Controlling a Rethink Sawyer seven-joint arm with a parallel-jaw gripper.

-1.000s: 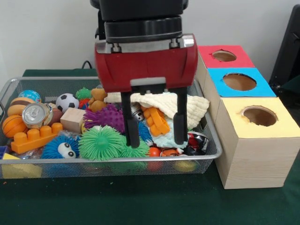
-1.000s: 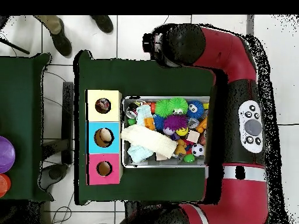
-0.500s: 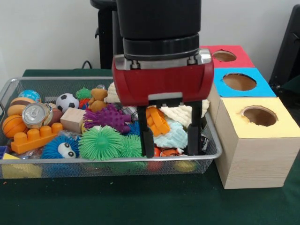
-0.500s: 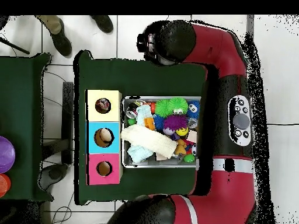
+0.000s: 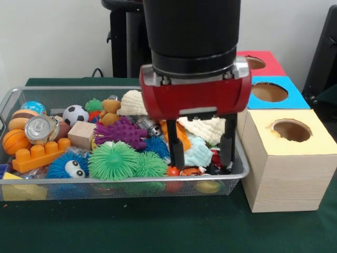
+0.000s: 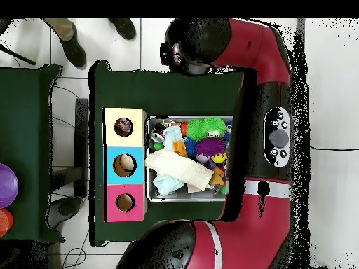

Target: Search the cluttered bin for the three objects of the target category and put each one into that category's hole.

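Fingers: my two black fingers (image 5: 201, 158) hang spread apart with nothing between them, tips high above the table, in front of the bin's end nearest the boxes; in the front view one tip lines up with the small orange ball, the other with the bin's end wall.
Red wrist block: my red gripper body (image 5: 195, 95) sits in front of the cream cloth and hides the toys behind it.
Bin: the silver wire-mesh bin (image 5: 79, 185) lies on the dark green table (image 5: 158, 226), packed to its rim.
Beyond the fingers: a pale blue cloth (image 5: 199, 153) and a cream knitted cloth (image 5: 208, 128) show between and behind my fingers; an orange plastic piece (image 5: 180, 134) shows beside the one away from the boxes.
Other end: a green spiky rubber ball (image 5: 113, 161), a purple spiky ball (image 5: 121, 132), a blue fuzzy ball with eyes (image 5: 68, 166), an orange toy brick (image 5: 39, 154), a silver drink can (image 5: 41, 128) and a small soccer ball (image 5: 75, 114) crowd that side.
Boxes: the yellow-topped wooden box (image 5: 287, 158), the blue-topped box (image 5: 274, 94) and the red-topped box (image 5: 258, 62) stand in a row touching the bin's end.
Holes: each top has one round hole; from overhead, something lies in each hole.
Open room: bare table runs along the bin's front edge; little free space inside the bin.
Target things: I cannot tell which toys belong to the target category.
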